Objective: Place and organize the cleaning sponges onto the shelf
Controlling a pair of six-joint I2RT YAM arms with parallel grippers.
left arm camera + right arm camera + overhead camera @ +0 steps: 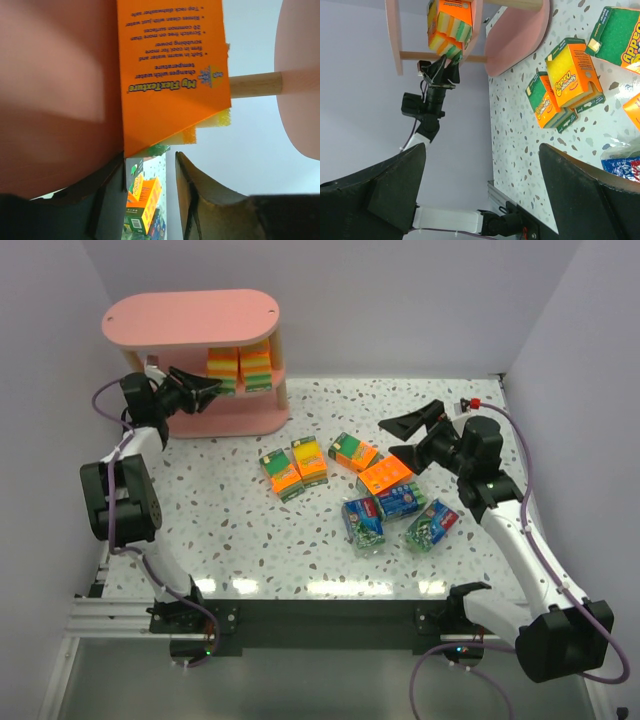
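Here, the left gripper [150,157], half open and empty, hangs just beside the orange sponge pack [172,70] on the shelf [300,75]; a skewed retreat could dislodge it.

L arm [125,490] stretched far fwd, wrist about level, L fingers [200,200] partly apart, nothing between. R arm [525,540] bent at elbow, R fingers [590,195] wide apart, empty.

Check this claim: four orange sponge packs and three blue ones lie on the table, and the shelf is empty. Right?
Not quite. The shelf is not empty: orange packs stand on its middle board, as the top view shows. The rest holds.
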